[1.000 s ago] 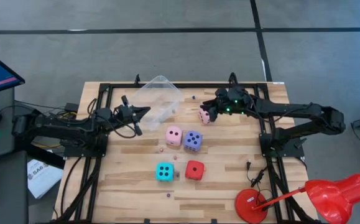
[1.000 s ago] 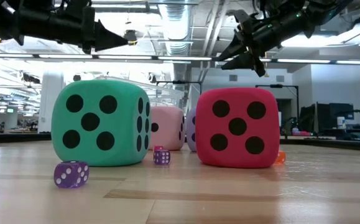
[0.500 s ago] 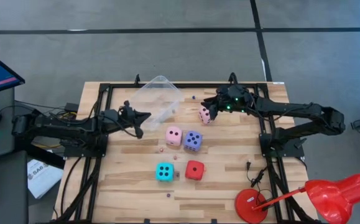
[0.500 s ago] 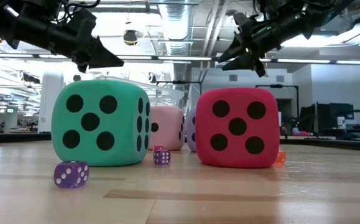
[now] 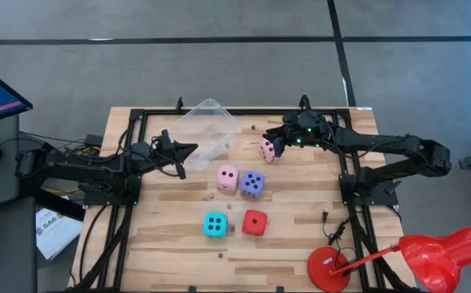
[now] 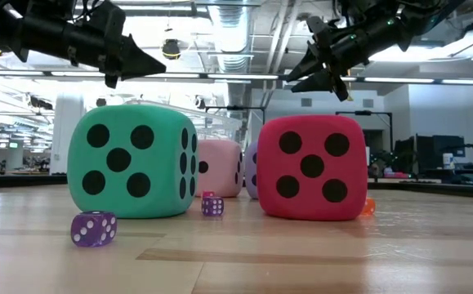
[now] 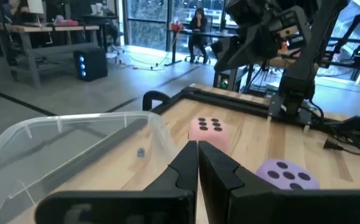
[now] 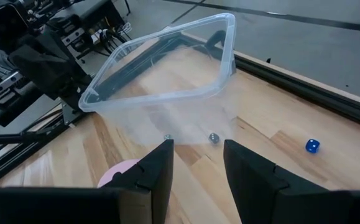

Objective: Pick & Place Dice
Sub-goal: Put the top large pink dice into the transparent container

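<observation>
Left end effector (image 5: 188, 149): raised above the tabletop (image 5: 300, 244), just beside the near side of the clear tub (image 5: 207, 126); its two fingers are pressed together, with nothing between them, as the left wrist view shows.
Right end effector (image 5: 272, 146): held above the far middle of the tabletop, fingers partly spread above a pale pink die (image 5: 267, 150), which rests on the wood.
Second pink die (image 5: 227, 177): resting on the wood near the middle, touching or nearly touching the violet-blue die (image 5: 252, 183) on its right-arm side.
Cyan die (image 5: 215, 225): on the wood nearer the front edge, five pips showing toward the low camera.
Red die (image 5: 255, 222): just beside the cyan die, apart from it, also showing five pips in the low view.
Clear tub: standing upright on the far part of the tabletop, between the two arms, its open mouth facing up.
Tiny dice: a small purple one (image 6: 94, 228) lies in front of the cyan die in the low view; a small blue one (image 8: 313, 145) lies on the wood past the tub.
Red lamp (image 5: 438, 256): at the front corner on the right arm's side.
</observation>
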Controlling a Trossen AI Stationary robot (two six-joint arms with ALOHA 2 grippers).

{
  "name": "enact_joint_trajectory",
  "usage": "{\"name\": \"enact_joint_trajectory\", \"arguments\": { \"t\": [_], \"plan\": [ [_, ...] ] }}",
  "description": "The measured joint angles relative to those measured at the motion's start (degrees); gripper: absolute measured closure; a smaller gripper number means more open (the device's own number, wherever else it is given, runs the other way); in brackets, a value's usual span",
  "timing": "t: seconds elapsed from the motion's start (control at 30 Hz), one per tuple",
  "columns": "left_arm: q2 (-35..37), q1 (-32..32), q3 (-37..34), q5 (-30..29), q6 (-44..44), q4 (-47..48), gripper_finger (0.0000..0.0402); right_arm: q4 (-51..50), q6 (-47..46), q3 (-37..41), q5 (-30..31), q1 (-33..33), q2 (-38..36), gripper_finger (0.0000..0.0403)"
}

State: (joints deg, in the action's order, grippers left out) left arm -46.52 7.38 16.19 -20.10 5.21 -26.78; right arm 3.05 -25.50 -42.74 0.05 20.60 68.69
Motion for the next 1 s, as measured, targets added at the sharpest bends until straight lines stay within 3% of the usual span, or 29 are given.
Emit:
{"name": "enact_joint_trajectory", "arguments": {
  "t": [0.3, 0.47, 1.0],
  "plan": [
    [0.0, 0.0, 0.0, 0.0, -4.2, 0.6, 0.0399, 0.0, 3.9, 0.0, 0.0, 0.2, 0.0, 0.0265],
    [0.0, 0.9, 0.0, 0.0, -4.5, -3.6, 0.0399, 0.7, 9.0, 0.0, 0.0, 0.5, 0.0, 0.0265],
    [0.0, 3.6, 0.0, 0.0, -9.8, -6.4, 0.0399, 0.9, 9.4, 0.0, 0.0, 0.8, 0.0, 0.0265]
  ]
}}
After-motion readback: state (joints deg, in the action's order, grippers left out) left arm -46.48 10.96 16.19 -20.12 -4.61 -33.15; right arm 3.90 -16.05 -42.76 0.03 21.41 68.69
